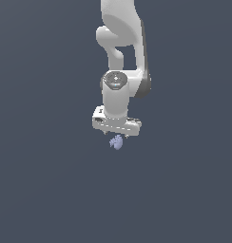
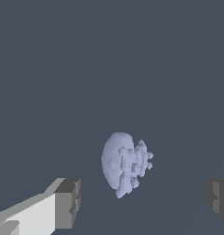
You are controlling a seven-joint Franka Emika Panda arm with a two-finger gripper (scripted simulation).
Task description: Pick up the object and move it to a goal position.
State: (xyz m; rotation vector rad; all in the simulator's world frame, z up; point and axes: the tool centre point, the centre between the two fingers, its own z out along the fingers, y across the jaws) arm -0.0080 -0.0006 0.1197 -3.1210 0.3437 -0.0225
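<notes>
The tool (image 1: 117, 134) hangs from the white arm (image 1: 122, 42) directly over the object (image 1: 117, 142), a small pale lavender-blue lump with a smooth rounded side and a ridged, shell-like side. In the exterior view the object sits just beneath the tool's underside, near its middle. In the wrist view the object (image 2: 125, 163) lies between the two grey fingertips (image 2: 68, 202), which stand wide apart with clear gaps on both sides; the tool is spread and pinching nothing.

The step in hand looks like the final descent before the grasp. To do it well, the arm should come straight down, keeping the object midway between the fingertips so that both pads meet it together and neither pushes it sideways. The lump's uneven ridges suggest it could twist or slip under a lopsided squeeze, so closing slowly across its fuller, rounded body seems wiser than catching the frilled edge. Whether the fingertips are low enough yet cannot be told.
</notes>
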